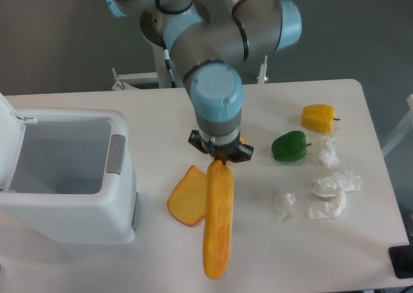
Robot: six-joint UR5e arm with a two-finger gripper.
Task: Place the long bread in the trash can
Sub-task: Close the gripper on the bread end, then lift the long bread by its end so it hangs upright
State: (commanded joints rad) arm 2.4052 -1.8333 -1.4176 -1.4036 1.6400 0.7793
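The long bread (pixel 218 222), a smooth orange-yellow loaf with rounded ends, is hanging from the gripper (pixel 220 161), which is pinching its top end; its lower length is covering part of the toast slice (pixel 187 197). The fingers are visible below the wrist. The trash can (pixel 64 177) is standing open at left on the worktop (pixel 361 241).
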